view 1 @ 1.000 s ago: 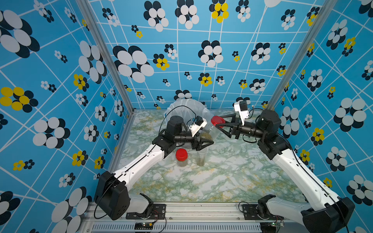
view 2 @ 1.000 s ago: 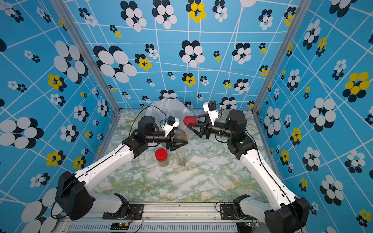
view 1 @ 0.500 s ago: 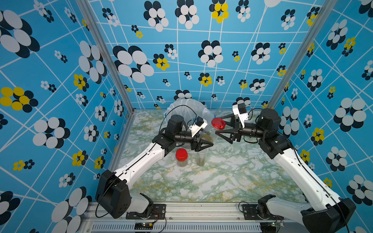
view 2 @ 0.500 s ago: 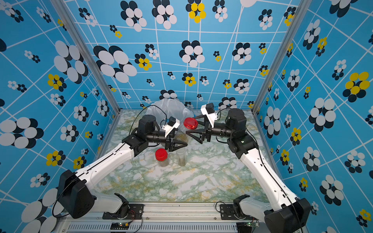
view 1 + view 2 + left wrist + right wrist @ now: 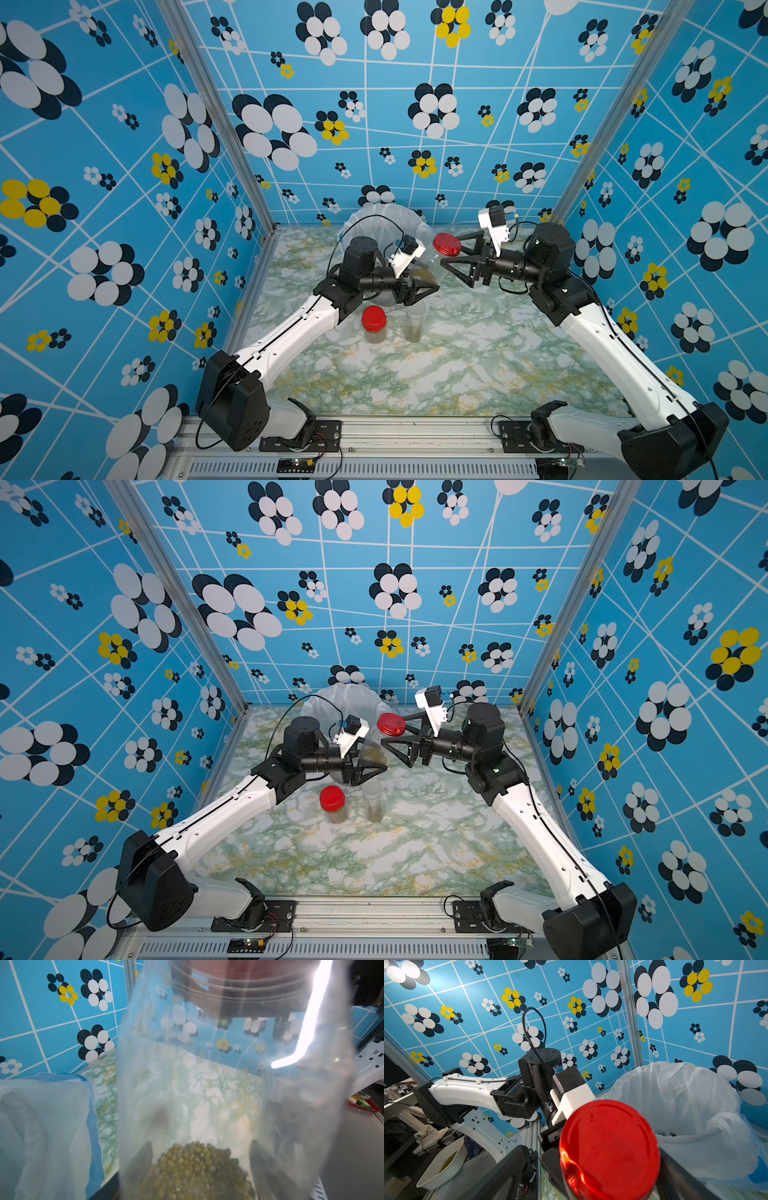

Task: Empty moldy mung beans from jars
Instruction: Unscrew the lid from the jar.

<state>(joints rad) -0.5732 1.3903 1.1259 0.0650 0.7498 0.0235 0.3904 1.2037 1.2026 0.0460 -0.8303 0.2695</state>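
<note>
My left gripper (image 5: 419, 286) (image 5: 370, 769) is shut on a short clear jar (image 5: 426, 272) (image 5: 374, 752), held tilted above the table. Its red lid (image 5: 446, 244) (image 5: 390, 724) faces my right gripper (image 5: 451, 251) (image 5: 395, 732). That gripper is open, one finger on each side of the lid. In the left wrist view the moldy mung beans (image 5: 197, 1167) lie in the held jar between my dark fingers (image 5: 143, 1159). The lid (image 5: 610, 1151) is large at the bottom of the right wrist view. A second red-lidded jar (image 5: 374, 324) (image 5: 332, 804) and a taller lidless jar (image 5: 414, 322) (image 5: 372, 800) stand below.
A bucket lined with a white bag (image 5: 374, 220) (image 5: 332, 700) (image 5: 685, 1105) (image 5: 41, 1126) stands at the back, just behind my left gripper. A white bowl (image 5: 444, 1163) with green grains sits outside the cell. Patterned blue walls close in three sides of the marbled table (image 5: 436, 382).
My right gripper's jaws have spread apart from the red lid they were shut on. The left arm and the jar it holds have stayed where they were.
</note>
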